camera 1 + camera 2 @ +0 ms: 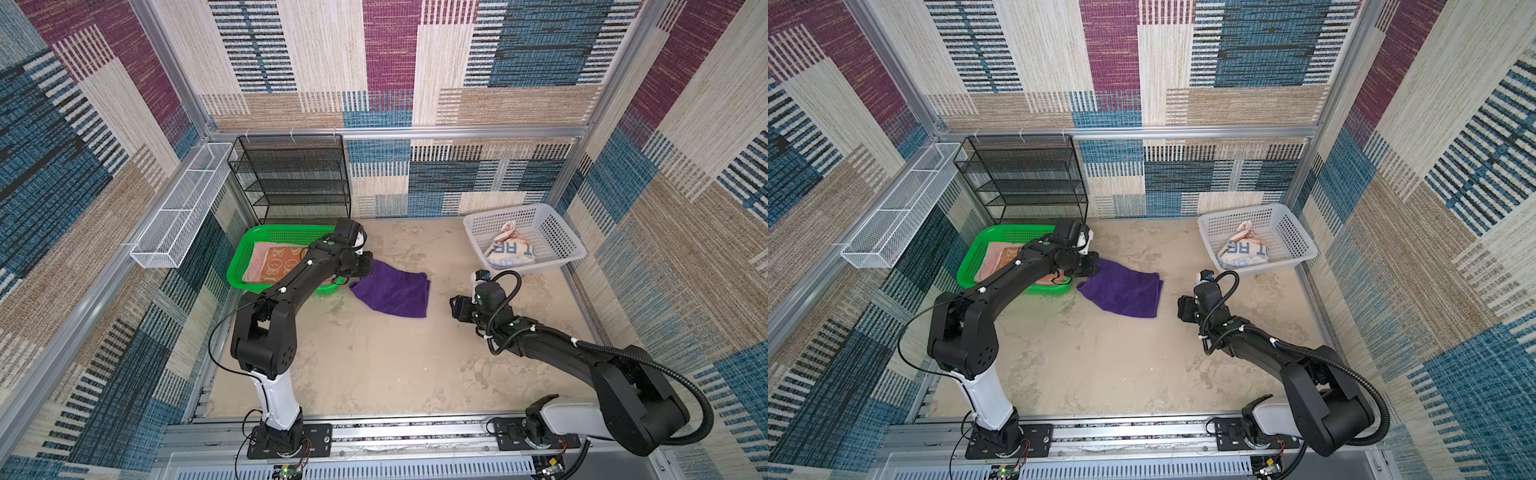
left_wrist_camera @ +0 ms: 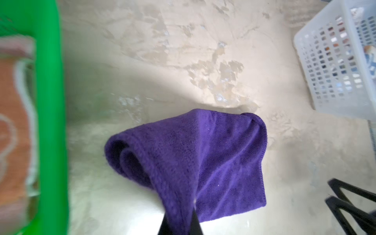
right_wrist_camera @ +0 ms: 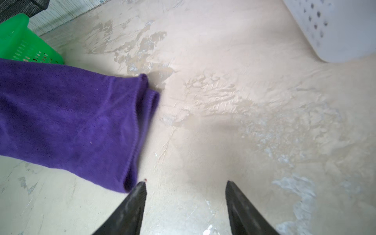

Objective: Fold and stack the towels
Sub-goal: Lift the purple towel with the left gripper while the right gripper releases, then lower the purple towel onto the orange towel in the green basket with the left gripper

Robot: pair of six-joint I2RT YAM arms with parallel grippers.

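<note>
Now: left tool pressed together on a corner of the purple towel, which lies folded on the table beside the green basket; right tool spread, empty, near the towel's opposite edge. Lettered towel sits in the white basket.

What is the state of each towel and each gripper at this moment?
purple towel: folded, one corner pinched and lifted, rest on the table.
orange towel: folded flat in the green basket, on the pink towel.
lettered towel: crumpled in the white basket.
left gripper: shut on the purple towel.
right gripper: open, empty.
</note>
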